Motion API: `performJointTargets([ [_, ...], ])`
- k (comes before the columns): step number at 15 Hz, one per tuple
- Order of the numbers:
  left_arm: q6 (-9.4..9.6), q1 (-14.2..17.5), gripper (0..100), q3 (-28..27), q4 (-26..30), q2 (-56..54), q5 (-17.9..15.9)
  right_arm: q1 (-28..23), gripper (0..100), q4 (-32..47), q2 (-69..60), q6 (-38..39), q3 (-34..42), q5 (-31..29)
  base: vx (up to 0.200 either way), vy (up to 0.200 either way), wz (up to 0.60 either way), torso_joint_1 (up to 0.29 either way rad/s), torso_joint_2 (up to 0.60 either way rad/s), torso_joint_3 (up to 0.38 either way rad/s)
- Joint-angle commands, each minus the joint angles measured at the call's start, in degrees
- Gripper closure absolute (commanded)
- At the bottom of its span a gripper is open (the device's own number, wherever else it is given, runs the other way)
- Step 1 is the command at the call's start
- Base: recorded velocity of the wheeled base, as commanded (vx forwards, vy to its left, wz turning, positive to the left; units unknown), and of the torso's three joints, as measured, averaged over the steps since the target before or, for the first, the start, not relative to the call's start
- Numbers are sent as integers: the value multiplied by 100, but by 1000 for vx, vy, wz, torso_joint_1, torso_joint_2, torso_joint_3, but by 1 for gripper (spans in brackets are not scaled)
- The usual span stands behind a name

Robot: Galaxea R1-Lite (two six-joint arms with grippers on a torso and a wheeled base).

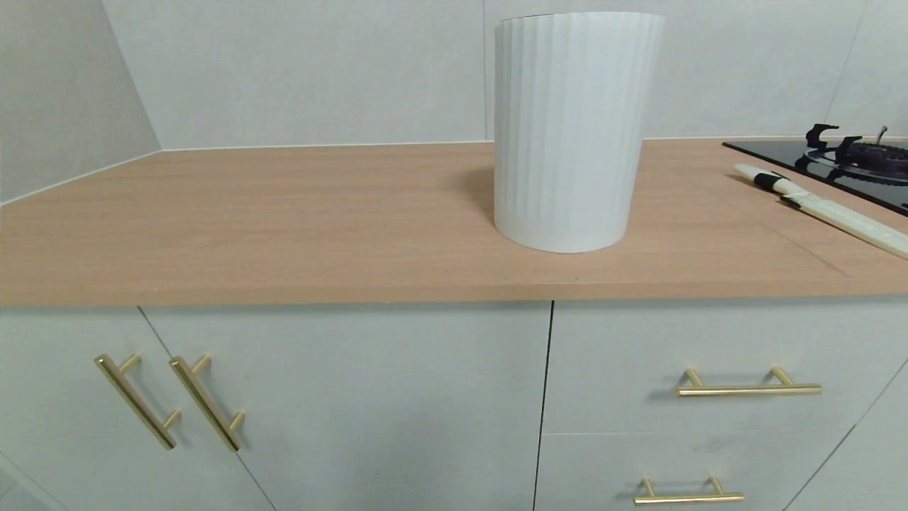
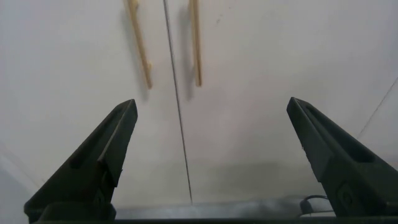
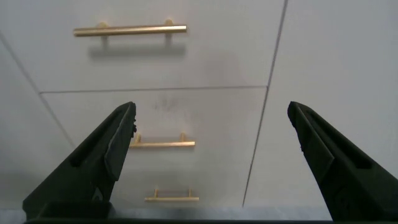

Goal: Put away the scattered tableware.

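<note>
Utensil [image 1: 823,207], long, cream, knife-like, with a black band near one end, lying flat on the wooden countertop [image 1: 284,220] at the robot's far right. Set diagonally, its banded end just beside the edge of the black hob [image 1: 787,155]. Well apart from it, toward the middle of the countertop: ribbed white container [image 1: 571,135], tall, upright, inside hidden from the head view. On the hob, a black burner grate [image 1: 862,150]. Below the countertop, pale cabinet fronts. At left, two doors meeting at a seam, each with a brass bar, the two door handles [image 1: 206,403] side by side. At right, stacked drawers with horizontal brass drawer handles [image 1: 748,388]. Left gripper [image 2: 210,106] low in front of the cabinet doors, dark fingers spread wide, nothing between them, both brass bars and the door seam beyond the gap. Right gripper [image 3: 210,107] low in front of the drawer stack, fingers likewise wide apart and holding nothing, three brass bars one under another beyond. Both grippers well apart from the utensil and the container.
</note>
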Motion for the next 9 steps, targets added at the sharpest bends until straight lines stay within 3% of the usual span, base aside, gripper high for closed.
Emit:
performJointTargets([
  [1,0,1,0,1,-1,8,3,0,0,0,7,1,0,1,0,0,0,0,0,0],
  [9,0,1,0,1,-1,-1,3,0,0,0,7,10,0,1,0,0,0,0,0,0],
])
